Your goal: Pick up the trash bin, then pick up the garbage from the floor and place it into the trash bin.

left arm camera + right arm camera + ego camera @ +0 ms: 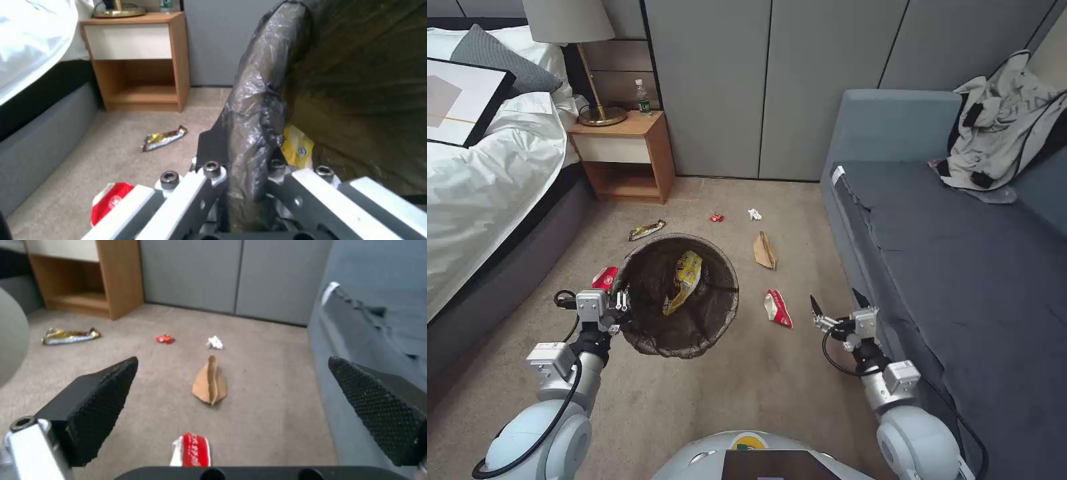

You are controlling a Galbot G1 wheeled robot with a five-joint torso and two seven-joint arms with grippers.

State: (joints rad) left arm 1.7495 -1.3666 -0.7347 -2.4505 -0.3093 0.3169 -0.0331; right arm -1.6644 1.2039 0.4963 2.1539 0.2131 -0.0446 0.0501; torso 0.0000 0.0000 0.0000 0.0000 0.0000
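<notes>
The trash bin [707,327], lined with a dark bag, hangs off the floor at centre, and my left gripper [622,303] is shut on its near-left rim [249,140]. A yellow wrapper [684,280] lies inside it. My right gripper [835,303] hovers open above the carpet beside the sofa, nothing between its fingers [100,400]. Garbage lies on the floor: a red-and-white packet [778,308] just left of the right gripper, a brown paper bag [764,251], a white tissue scrap [754,214], a small red piece [716,217], a gold wrapper [646,229] and a red packet [604,277] by the left gripper.
A bed [487,193] runs along the left and a grey sofa [960,267] along the right, with open carpet between. A wooden nightstand [624,157] with a lamp and a bottle stands at the back left. Grey wall panels close the far side.
</notes>
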